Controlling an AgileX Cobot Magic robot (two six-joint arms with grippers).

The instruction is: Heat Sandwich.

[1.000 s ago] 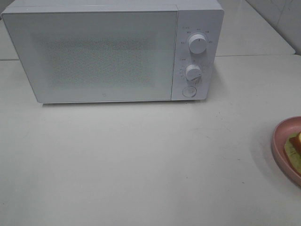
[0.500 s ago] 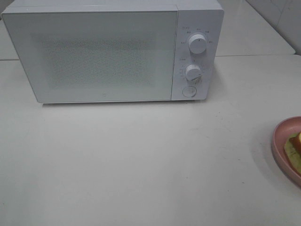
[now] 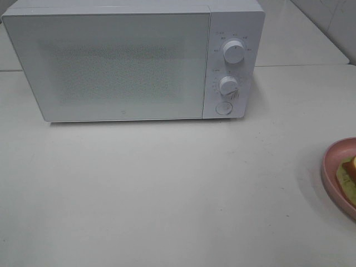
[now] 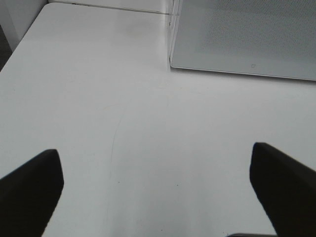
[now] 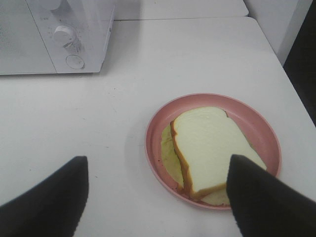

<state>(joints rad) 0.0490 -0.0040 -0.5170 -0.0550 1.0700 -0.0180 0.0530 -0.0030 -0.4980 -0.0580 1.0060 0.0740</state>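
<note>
Sandwich (image 5: 210, 148): pale yellowish slices, orange-brown crust, lay on pink plate (image 5: 256, 123) | my right gripper (image 5: 158, 197): spread wide, empty, above it | my left gripper (image 4: 155, 190): wide apart, empty

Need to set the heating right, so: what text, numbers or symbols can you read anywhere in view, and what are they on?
No text is legible.
Control panel of the microwave: tiny markings ring the upper knob and lower knob, too small and blurred to read.
Door: a small mark near its lower edge, unreadable.
Plate and sandwich: no text.
</note>
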